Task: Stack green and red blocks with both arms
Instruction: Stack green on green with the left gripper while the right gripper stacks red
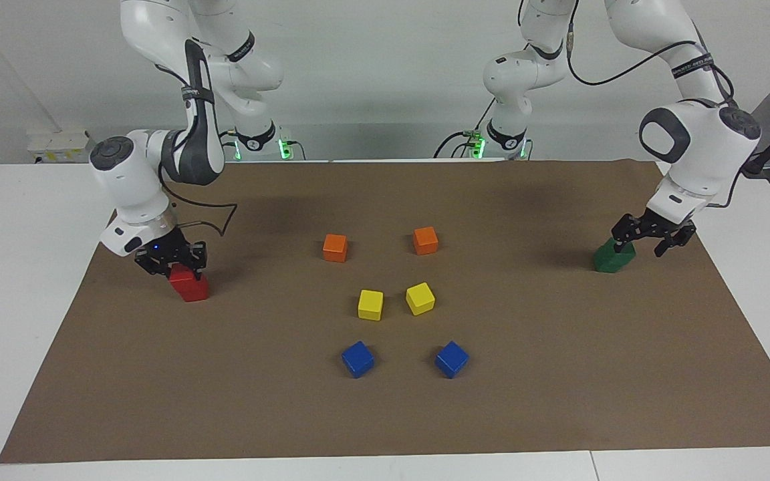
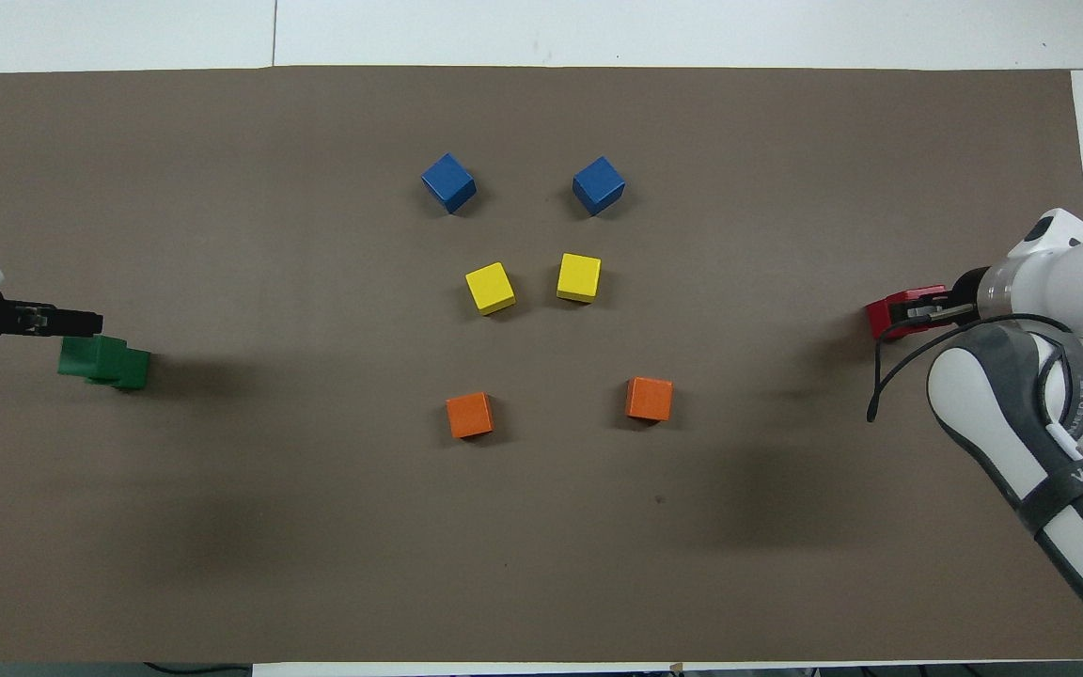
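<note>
Stacked blocks [image 1: 613, 257] at left arm's end; another stack [image 1: 189, 285] at right arm's.

You are seeing only fragments of white lettering on the right arm's dark strap [image 2: 1073, 451]: "WA" is showing there, the rest is not reading clearly.

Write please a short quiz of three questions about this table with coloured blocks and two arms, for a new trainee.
1. True or false: the left gripper is open above the green stack.
2. What does the right gripper hold? A) orange block B) top red block C) nothing
3. Which pair lies farthest from the robots: orange, yellow or blue blocks?

Key: 1 true; 2 B; 3 blue.
</note>
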Tool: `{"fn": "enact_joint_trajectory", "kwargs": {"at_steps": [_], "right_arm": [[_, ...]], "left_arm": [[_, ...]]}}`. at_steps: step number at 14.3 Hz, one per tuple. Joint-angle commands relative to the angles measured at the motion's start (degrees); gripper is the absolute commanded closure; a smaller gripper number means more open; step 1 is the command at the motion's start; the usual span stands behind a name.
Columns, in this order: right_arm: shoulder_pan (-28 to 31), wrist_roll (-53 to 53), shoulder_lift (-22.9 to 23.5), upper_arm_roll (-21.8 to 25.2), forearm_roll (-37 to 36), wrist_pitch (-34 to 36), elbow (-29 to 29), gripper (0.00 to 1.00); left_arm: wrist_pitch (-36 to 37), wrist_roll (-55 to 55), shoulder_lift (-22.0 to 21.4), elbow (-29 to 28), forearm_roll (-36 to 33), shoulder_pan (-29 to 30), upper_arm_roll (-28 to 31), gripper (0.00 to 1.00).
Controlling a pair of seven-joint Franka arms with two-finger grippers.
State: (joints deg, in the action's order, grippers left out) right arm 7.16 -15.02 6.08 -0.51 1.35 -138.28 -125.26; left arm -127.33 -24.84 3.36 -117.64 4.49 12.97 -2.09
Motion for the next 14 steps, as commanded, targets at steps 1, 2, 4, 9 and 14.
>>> {"fn": "enact_joint_trajectory", "kwargs": {"at_steps": [1, 2, 4, 9, 14], "right_arm": [[0.49, -1.59, -1.51, -0.54, 1.28, -0.77, -1.66, 1.00], [0.49, -1.59, -1.51, -0.54, 1.28, -0.77, -1.66, 1.00], [0.31, -1.59, -1.51, -0.54, 1.28, -0.85, -1.57, 0.58], [0.31, -1.68, -1.42, -0.54, 1.28, -1.03, -1.48, 0.04], [0.48, -1.68, -0.64, -0.54, 1.28, -0.16, 1.05, 0.00]], "left_arm": [[5.58, -0.82, 0.24, 6.08, 1.23, -0.48, -0.02, 0.00], [8.39, -0.65, 0.59, 8.89, 1.23, -0.57, 0.06, 0.00], [12.18, 2.33, 0.60, 12.42, 0.53, -0.66, 0.06, 0.00], [20.69, 3.57, -0.54, 16.64, 0.35, -0.31, 0.24, 0.00], [31.07, 14.64, -0.46, 24.81, -6.06, -3.64, -0.46, 0.00]]}}
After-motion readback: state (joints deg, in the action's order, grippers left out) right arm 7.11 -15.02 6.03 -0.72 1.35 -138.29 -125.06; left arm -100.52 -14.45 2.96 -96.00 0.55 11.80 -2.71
